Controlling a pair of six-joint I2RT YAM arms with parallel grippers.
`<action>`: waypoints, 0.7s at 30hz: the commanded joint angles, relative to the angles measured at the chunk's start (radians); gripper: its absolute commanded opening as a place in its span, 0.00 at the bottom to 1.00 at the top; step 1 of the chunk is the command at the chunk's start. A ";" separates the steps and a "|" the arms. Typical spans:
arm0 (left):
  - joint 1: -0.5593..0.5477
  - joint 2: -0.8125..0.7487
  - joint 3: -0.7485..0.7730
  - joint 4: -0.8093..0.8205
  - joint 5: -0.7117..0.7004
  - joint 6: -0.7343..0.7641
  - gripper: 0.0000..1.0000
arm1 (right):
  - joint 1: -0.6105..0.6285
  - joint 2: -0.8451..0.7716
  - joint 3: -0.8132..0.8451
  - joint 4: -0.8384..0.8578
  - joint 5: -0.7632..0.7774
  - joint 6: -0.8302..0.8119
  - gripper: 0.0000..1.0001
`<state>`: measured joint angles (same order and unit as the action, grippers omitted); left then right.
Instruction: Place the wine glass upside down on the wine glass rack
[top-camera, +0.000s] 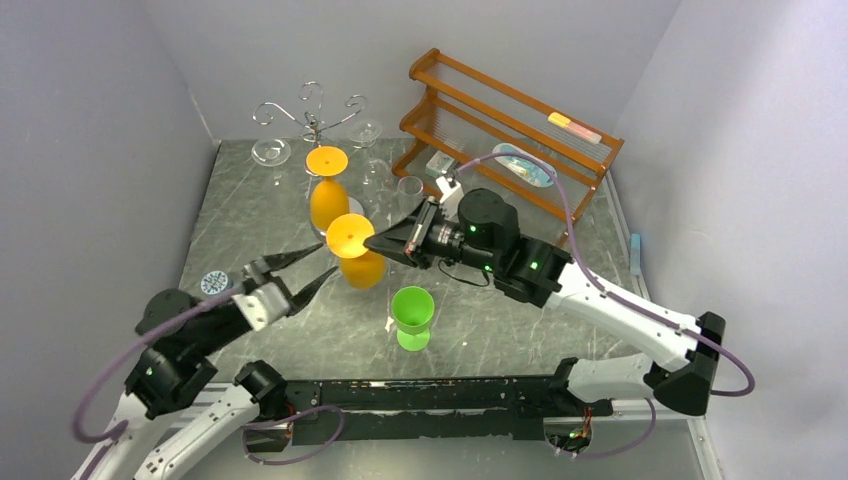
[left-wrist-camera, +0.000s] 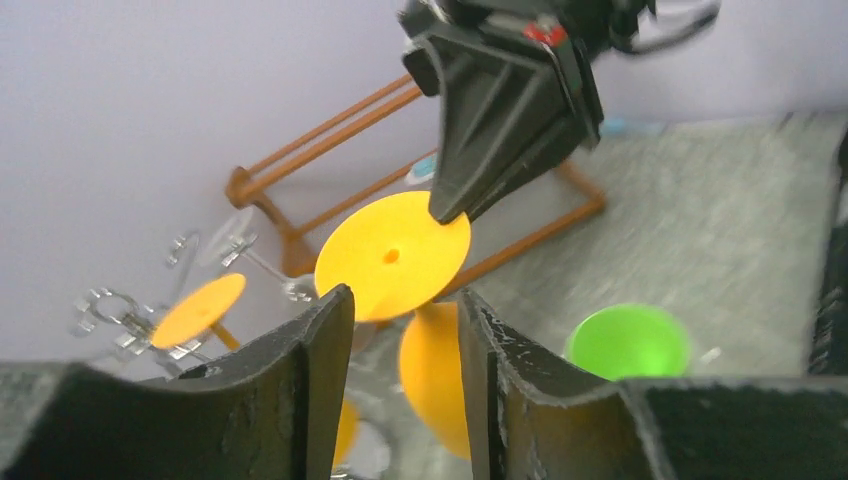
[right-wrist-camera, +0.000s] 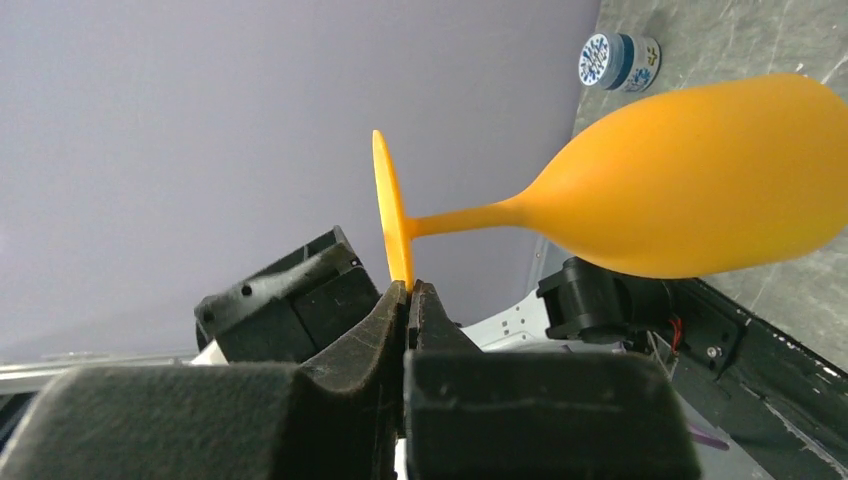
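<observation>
– Centre frame: who has the orange wine glass (top-camera: 362, 270)?
– It sits in the right claw (top-camera: 372, 240), arm stretched in from the right, pinched shut on the rim of the foot; the glass is upside down.
– And the left claw (top-camera: 329, 257)?
– Reaching from lower left, jaws parted just beside the bowl.
– And the wine glass rack (top-camera: 312, 110)?
– Upper left, apart from the glass; a green cup (top-camera: 412, 310) stands below centre.

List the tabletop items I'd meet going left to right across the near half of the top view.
Patterned round tin → orange wine glass, its foot pinched by the right fingers → green cup. The left fingers aren't a tabletop item, so they are left out.
</observation>
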<state>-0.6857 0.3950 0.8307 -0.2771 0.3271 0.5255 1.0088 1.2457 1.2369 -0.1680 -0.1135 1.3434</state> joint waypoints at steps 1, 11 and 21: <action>-0.009 -0.095 -0.015 0.057 -0.138 -0.668 0.49 | -0.010 -0.087 -0.056 0.065 0.021 -0.042 0.00; -0.009 0.096 0.143 -0.194 -0.210 -1.388 0.68 | -0.021 -0.164 -0.127 0.129 -0.064 -0.225 0.00; -0.009 0.195 0.057 0.048 -0.019 -1.529 0.37 | -0.021 -0.177 -0.105 0.071 -0.092 -0.309 0.00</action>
<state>-0.6895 0.5911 0.8764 -0.2962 0.2462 -0.9241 0.9874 1.0763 1.1179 -0.1097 -0.1650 1.0760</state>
